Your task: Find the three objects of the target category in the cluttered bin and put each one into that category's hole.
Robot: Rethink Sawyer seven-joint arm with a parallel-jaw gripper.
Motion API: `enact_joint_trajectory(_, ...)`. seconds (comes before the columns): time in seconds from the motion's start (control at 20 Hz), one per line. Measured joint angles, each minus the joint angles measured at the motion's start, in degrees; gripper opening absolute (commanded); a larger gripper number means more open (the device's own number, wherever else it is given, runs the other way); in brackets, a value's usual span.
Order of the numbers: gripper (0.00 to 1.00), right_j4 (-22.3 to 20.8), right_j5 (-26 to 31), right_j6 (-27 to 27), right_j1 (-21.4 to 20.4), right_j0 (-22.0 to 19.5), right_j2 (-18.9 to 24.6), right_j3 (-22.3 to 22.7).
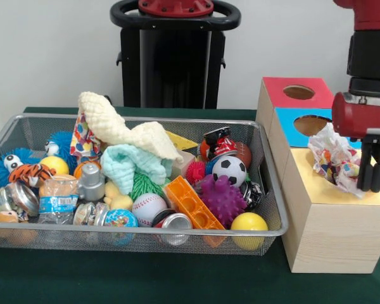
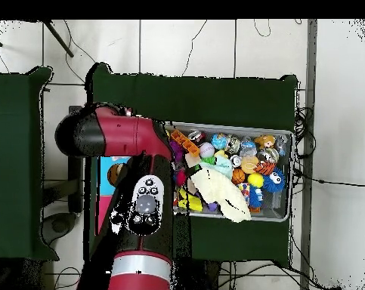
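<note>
We record one wire mesh bin (image 1: pixel 25 130) on a green table (image 1: pixel 145 278), filled with mixed clutter: a cream knitted cloth (image 1: pixel 117 126) draped over a mint cloth (image 1: pixel 130 164), an orange plastic block (image 1: pixel 191 204), a purple spiky ball (image 1: pixel 223 199), a small soccer ball (image 1: pixel 229 170), a baseball (image 1: pixel 149 208), a yellow ball (image 1: pixel 249 223), a tiger toy (image 1: pixel 30 173) and several tin cans. Just beside the bin we list a wooden box (image 1: pixel 332 234) with red, blue and yellow tops, the red and blue each showing a hole. The gripper (image 1: pixel 373 166) hangs over the yellow top; its dark fingers (image 1: pixel 367 166) point down beside a crumpled patterned bag (image 1: pixel 331 159) that rests there, but we cannot tell whether they clasp it. In the overhead view the arm (image 2: pixel 140 196) covers the box.
</note>
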Motion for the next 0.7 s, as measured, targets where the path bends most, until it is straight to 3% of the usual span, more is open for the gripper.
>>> enact_joint_trajectory(0.7, 0.0, 0.0, 9.1, 0.0, 0.7, -1.8, -0.2, -0.1)
